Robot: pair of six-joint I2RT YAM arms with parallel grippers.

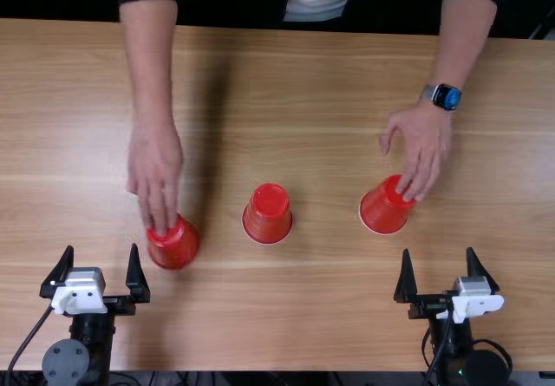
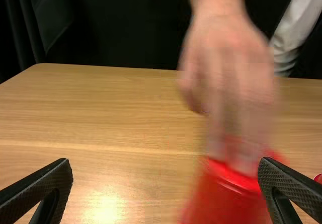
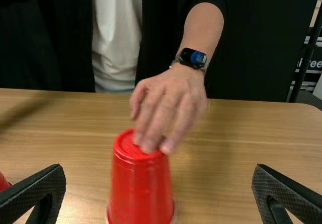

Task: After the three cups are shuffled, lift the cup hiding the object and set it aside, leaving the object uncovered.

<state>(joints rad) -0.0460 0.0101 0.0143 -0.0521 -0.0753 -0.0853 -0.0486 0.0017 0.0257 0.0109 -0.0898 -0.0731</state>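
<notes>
The person's hand (image 2: 226, 83) and the edge-cropped red cup (image 2: 221, 199) under its fingers are both blurred

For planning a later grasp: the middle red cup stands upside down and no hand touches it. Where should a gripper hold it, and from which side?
Probably the side wall of the middle cup, fingers on opposite sides, coming from the near side. It stands inverted, rim flat on the table, so no lip is free; the wall tapers upward.

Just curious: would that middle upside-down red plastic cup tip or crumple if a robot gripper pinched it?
Standing wide rim down, the middle red plastic cup probably resists tipping. It looks thin-walled, so likely light and dentable. Its smooth tapered sides might slip when pinched.
</notes>
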